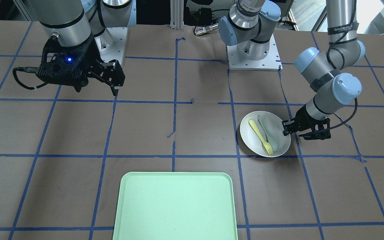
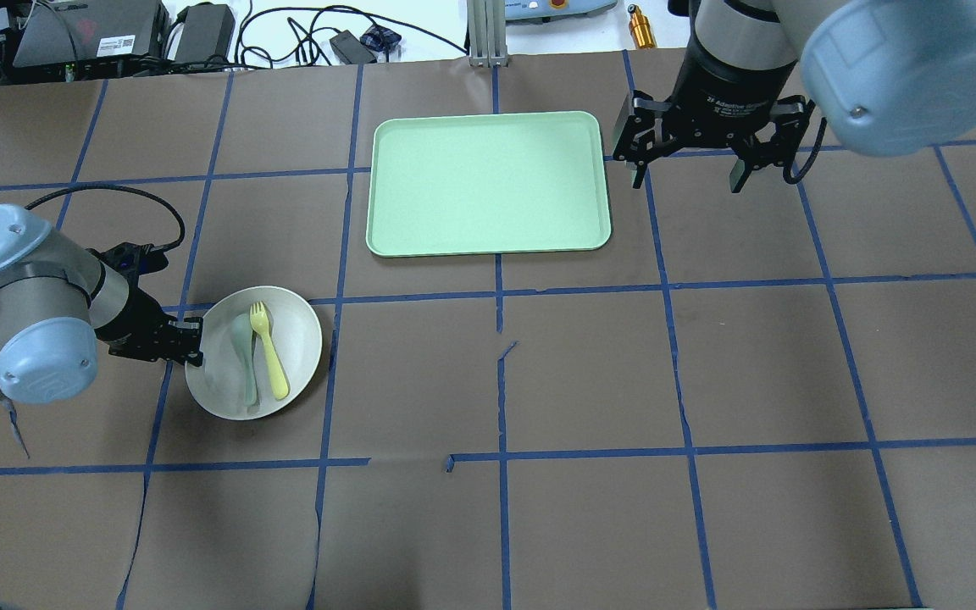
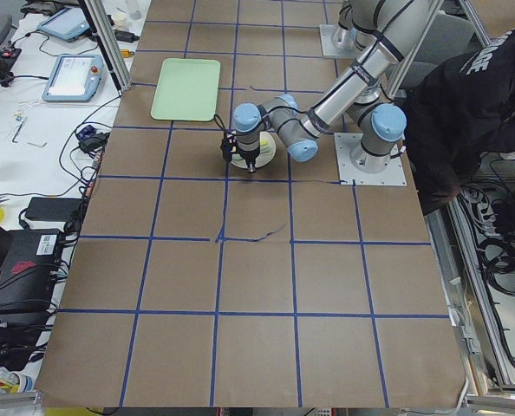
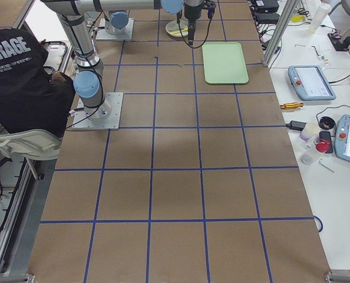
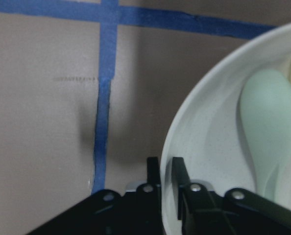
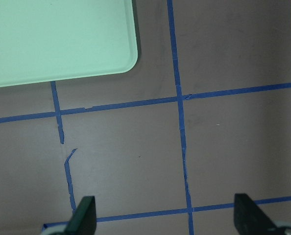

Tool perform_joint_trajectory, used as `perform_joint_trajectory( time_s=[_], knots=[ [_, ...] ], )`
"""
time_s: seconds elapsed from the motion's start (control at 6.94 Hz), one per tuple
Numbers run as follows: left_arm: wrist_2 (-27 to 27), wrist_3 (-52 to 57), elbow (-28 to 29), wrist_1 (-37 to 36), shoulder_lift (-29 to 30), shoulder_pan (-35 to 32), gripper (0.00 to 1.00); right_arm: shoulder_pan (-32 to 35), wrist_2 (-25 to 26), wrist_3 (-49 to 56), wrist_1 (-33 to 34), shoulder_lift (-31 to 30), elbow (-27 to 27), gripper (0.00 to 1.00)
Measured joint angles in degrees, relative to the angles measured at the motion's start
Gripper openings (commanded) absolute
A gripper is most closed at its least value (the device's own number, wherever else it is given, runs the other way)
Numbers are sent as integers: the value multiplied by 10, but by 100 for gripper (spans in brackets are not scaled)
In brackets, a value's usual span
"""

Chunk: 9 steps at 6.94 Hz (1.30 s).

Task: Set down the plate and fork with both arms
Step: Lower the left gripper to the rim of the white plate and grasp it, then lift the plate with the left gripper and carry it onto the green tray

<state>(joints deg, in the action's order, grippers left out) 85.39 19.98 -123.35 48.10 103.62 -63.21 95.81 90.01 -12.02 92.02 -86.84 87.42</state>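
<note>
On plate (image 2: 302, 339), fork (image 2: 268, 352) beside spoon (image 2: 242, 335)

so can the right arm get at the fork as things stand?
Probably, if reach allows. The fork lies uncovered in the plate, spoon on its far side, and the left gripper pinches only the far rim. The right gripper is open but well off, by the tray.

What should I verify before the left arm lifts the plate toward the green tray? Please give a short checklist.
1. Left pincer shut on the plate rim: ok.
2. Fork and spoon lying fully inside the plate: ok.
3. Tray free of objects: ok.
4. Right pincer open, beside the tray, not touching it: ok.
5. Edge grip firm enough to keep the plate level: cannot tell.
</note>
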Motion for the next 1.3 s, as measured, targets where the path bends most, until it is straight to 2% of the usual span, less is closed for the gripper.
perform_joint_trajectory(
  time_s=[0.29, 0.58, 0.72, 1.01, 1.3],
  knots=[
    [-38, -4, 33, 44, -1, -6, 0, 0, 1, 0, 0, 0, -2, 100],
    [-120, -6, 107, 142, 6, -11, 0, -1, 1, 0, 0, 1, -2, 100],
    [-158, -5, 141, 168, 17, -26, 0, -1, 2, 0, 0, 1, -2, 100],
    [-203, -2, 234, 156, 84, -114, 0, 0, 2, 0, 0, 1, 0, 100],
    [-217, -23, 381, 146, 204, -203, 0, 0, 2, 0, 0, 1, 0, 100]
  ],
)
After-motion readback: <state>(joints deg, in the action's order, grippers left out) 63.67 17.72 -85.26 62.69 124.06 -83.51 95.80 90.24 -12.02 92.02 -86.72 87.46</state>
